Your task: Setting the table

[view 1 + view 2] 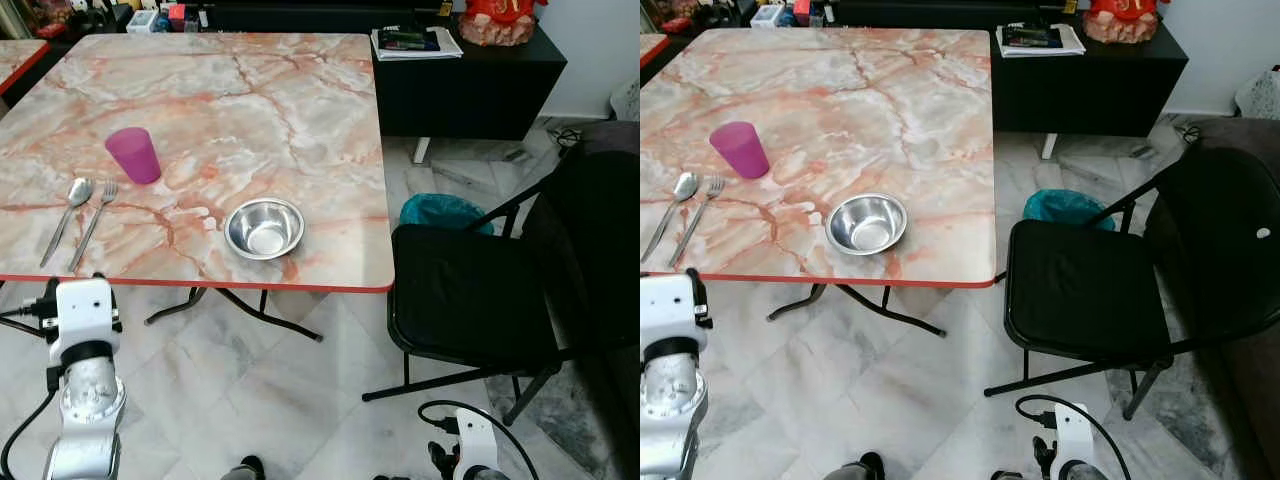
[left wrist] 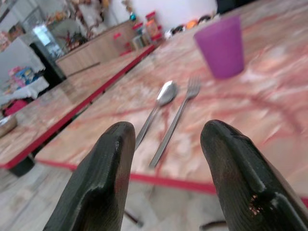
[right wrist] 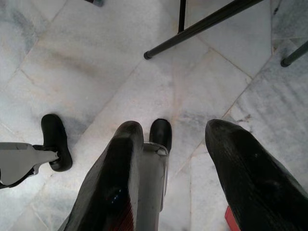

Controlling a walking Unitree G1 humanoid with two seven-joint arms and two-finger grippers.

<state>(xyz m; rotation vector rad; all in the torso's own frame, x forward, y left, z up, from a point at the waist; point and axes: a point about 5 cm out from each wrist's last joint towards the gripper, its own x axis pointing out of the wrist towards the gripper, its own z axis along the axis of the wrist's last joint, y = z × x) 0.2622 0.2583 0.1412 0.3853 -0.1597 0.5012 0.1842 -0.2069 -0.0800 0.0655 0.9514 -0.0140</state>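
Table (image 1: 300, 90) carries the setting: spoon (image 2: 159, 103) and fork (image 2: 178, 115) side by side just ahead of the left gripper (image 2: 166, 159), released and empty; cup (image 2: 222, 45) beyond them, bowl (image 1: 264, 228) off right. Right gripper (image 3: 173, 163) hangs idle, fingers parted, floorward.

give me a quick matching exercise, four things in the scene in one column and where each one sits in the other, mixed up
Things:
1. purple cup
2. steel bowl
3. spoon
4. folding chair

Places:
A. on the floor beside the table's right edge
B. leftmost on the table, next to the fork
C. near the table's front edge, toward its right side
D. on the table just behind the cutlery

Pairs: 1-D, 2-C, 3-B, 4-A
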